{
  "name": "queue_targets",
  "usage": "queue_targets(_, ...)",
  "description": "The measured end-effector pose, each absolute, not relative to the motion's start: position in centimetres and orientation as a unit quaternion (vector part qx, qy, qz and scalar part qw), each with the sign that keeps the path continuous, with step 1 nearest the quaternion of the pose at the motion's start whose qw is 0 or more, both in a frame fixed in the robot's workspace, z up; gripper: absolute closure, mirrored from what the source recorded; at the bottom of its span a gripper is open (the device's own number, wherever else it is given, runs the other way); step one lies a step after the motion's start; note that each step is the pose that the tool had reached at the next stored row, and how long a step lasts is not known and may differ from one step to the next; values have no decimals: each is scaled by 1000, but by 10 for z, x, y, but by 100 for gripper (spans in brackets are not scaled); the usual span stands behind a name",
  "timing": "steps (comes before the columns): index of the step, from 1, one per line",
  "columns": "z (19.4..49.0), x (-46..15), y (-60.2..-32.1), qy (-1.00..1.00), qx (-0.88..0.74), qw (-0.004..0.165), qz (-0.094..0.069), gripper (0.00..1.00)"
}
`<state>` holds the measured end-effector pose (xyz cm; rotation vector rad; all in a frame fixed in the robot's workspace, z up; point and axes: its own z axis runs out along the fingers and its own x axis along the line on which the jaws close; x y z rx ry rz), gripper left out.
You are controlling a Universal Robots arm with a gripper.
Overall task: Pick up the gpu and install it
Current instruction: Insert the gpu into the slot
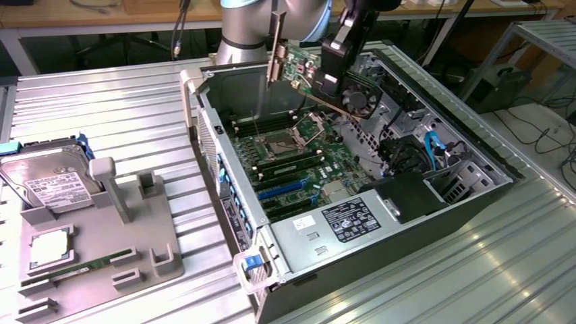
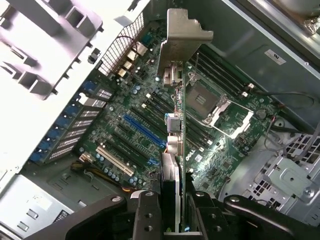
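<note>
We see the gpu (image 1: 301,71), a thin green-faced card with a silvery bracket across one end, hanging on edge above the motherboard (image 1: 297,158).

I look down into an open computer case (image 1: 209,128) that lies on a ribbed metal table (image 1: 117,115). Its motherboard (image 1: 301,165) carries an open processor socket (image 2: 202,97) with the retaining frame tilted up, a long blue slot (image 2: 144,130) and a white slot (image 2: 114,159) near it. A blue cable (image 1: 432,145) loops by the drive bays. At the exterior view's left I see a grey holder (image 1: 153,250) bearing a white-labelled hard drive (image 1: 50,179), a processor chip (image 1: 50,246) and a green memory stick (image 1: 81,268).
</note>
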<state>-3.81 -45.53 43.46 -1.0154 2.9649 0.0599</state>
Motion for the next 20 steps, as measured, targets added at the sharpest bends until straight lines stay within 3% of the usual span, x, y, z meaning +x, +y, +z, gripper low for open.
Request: queue_targets(20, 434, -38, -455, 906, -423, 1, 19, 73)
